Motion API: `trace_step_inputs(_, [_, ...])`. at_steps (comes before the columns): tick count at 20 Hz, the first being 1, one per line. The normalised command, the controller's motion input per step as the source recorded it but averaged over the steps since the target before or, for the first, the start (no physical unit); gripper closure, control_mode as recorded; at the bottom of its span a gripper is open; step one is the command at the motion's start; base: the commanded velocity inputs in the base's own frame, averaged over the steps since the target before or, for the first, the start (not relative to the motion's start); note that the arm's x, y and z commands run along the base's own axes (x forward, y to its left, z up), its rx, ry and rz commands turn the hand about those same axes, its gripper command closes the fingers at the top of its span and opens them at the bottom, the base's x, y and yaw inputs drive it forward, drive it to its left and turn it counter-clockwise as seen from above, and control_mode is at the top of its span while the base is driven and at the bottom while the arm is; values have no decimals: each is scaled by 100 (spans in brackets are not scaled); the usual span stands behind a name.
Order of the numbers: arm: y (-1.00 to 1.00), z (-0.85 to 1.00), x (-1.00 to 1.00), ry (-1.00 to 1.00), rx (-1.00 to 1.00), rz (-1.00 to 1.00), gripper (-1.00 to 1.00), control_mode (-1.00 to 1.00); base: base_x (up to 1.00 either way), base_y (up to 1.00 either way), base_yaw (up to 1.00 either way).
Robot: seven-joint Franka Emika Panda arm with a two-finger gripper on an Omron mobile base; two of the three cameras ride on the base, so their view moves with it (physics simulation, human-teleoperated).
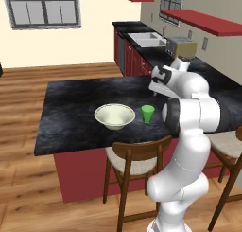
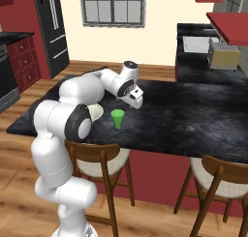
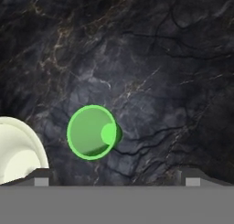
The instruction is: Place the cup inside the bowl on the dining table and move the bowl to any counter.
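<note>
standing upright on the dining table (image 1: 71,112), the empty cup (image 1: 148,113) sits beside the empty bowl (image 1: 115,115), hand (image 3: 114,179) wide.

Bowl (image 3: 18,150) cut off by hand view edge; mostly arm-hidden in right base view (image 2: 98,111)

— What do I have around the work area?

— Two wooden chairs with pale cushions: the near chair (image 1: 134,162) at 6 o'clock in my left base view, the second chair (image 1: 229,150) at 4 o'clock.

— And farther back?

— A sink (image 1: 145,39) at 1 o'clock, a toaster (image 1: 182,47) just beside it, red shelves (image 1: 203,22) above. A window (image 1: 43,7) at 11 o'clock. My right base view shows a black fridge (image 2: 52,25) at 10 o'clock.
</note>
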Motion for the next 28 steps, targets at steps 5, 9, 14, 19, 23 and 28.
trace_step_inputs(5, [5,-5,19,0,0,0,-100,-100,0,0,0])
trace_step_inputs(9, [7,-8,12,0,0,0,-100,-100,0,0,0])
trace_step_inputs(14, [0,-23,10,0,0,0,-100,-100,0,0,0])
trace_step_inputs(19, [1,-31,4,0,0,0,-100,-100,0,0,0])
trace_step_inputs(23, [3,-17,12,0,0,0,-100,-100,0,0,0])
trace_step_inputs(28, [5,-20,13,0,0,0,-100,-100,0,0,0])
